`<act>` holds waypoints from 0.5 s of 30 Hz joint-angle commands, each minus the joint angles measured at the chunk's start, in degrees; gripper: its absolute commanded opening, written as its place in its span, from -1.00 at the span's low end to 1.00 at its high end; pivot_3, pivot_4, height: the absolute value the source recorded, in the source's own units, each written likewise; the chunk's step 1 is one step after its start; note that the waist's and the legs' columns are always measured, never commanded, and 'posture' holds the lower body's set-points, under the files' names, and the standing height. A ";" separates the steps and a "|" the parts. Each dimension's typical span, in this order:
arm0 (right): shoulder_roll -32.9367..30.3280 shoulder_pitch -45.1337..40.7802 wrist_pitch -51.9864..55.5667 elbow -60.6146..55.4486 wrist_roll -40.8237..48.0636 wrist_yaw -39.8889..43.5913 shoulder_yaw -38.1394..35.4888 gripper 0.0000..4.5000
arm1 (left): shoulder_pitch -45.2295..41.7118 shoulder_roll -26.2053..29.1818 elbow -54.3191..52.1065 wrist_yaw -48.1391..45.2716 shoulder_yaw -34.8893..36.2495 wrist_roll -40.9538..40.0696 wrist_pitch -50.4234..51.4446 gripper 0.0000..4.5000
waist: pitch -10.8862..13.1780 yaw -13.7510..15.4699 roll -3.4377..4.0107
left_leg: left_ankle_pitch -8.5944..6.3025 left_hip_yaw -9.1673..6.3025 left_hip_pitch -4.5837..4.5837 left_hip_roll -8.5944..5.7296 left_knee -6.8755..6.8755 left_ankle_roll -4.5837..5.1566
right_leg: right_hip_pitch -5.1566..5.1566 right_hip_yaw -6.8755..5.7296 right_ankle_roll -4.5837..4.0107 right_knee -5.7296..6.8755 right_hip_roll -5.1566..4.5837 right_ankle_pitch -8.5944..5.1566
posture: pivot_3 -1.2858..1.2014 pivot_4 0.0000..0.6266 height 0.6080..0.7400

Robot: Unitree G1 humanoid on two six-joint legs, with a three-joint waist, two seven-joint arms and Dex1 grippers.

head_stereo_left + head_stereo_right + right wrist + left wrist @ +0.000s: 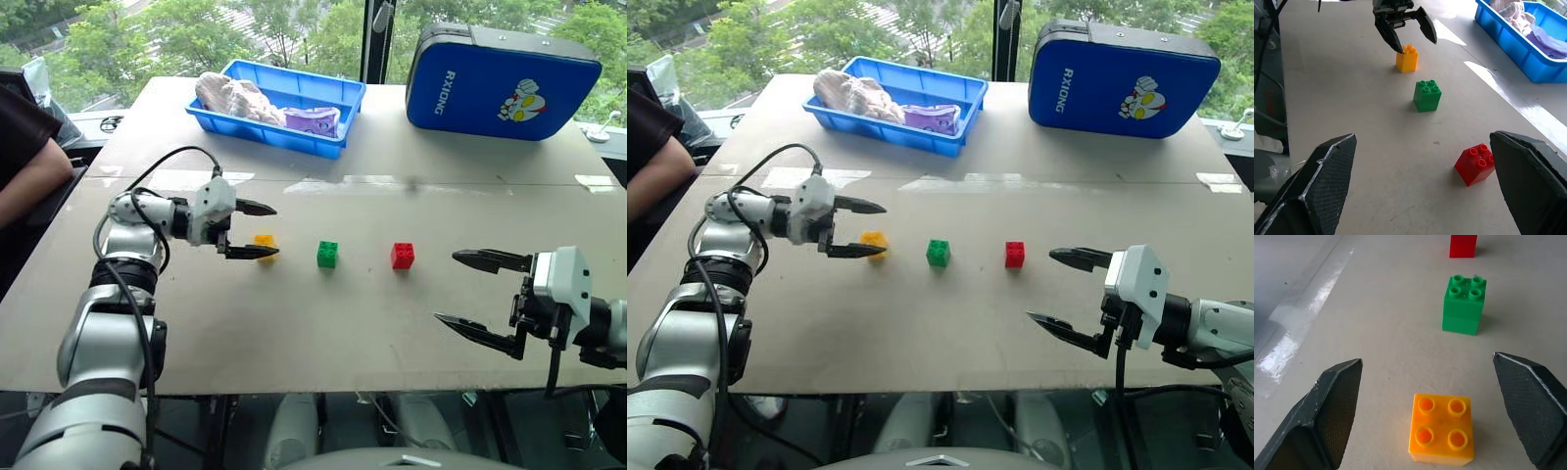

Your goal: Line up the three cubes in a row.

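Left gripper [254, 230] spread wide, pointing toward the robot's right, just above the table [294, 323]; yellow cube [265, 242] sitting on the table between the two black fingers, touched by neither, studs up; in the left wrist view, same yellow cube [1441, 435] standing free with a clear gap to each finger pad [1334, 411].

Right gripper [477, 292] also wide apart, holding nothing, hovering near the table's front right edge, tips aimed toward the robot's left; red cube [402, 256] well apart from its fingertips, farther back on the table.

Green cube [327, 254] upright on the table, between yellow and red; all three spaced out along one roughly straight line running left to right across the table's middle, yellow at the robot's left, green in the centre, red at the robot's right; no cube touching another; red cube [1475, 164] turned slightly askew relative to the green cube [1427, 95] in the right wrist view.

Farther back, blue tray [345, 125] near the table's far edge, with crumpled cloth [235, 98] and a purple packet [313, 120] inside; blue case [498, 82] with a cartoon figure and white lettering lying to the tray's right, well apart from the cubes.

At the left edge, a person's arm [29, 181] in a dark sleeve, beside the table.
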 commanded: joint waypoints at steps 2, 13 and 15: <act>0.94 1.15 -1.49 0.62 -0.55 -0.27 -1.75 1.00 | 13.39 3.07 -24.83 12.40 10.84 -9.32 18.45 0.95 | 0.00 -0.23 0.00 | 0.00 -0.03 0.01 0.03 0.00 0.00 | 0.00 -0.01 0.04 0.01 -0.02 0.02 | 0.03 -0.52 1.00; 3.13 14.91 -4.41 7.04 -3.59 3.33 -10.56 1.00 | 56.79 -2.10 -76.60 41.90 32.06 -19.74 45.00 0.95 | -0.03 0.71 0.04 | -0.01 -0.18 0.17 0.00 -0.02 -0.03 | 0.21 -0.24 0.05 -0.05 -0.60 -0.26 | 0.03 -0.52 1.00; 3.04 16.85 -5.32 8.96 -4.33 5.00 -11.98 1.00 | 62.15 -2.99 -79.07 41.79 33.72 -19.76 44.80 0.95 | -0.12 0.76 0.18 | -0.01 -0.18 0.20 -0.01 -0.02 -0.04 | 0.20 -0.28 0.04 -0.04 -0.59 -0.26 | 0.03 -0.52 1.00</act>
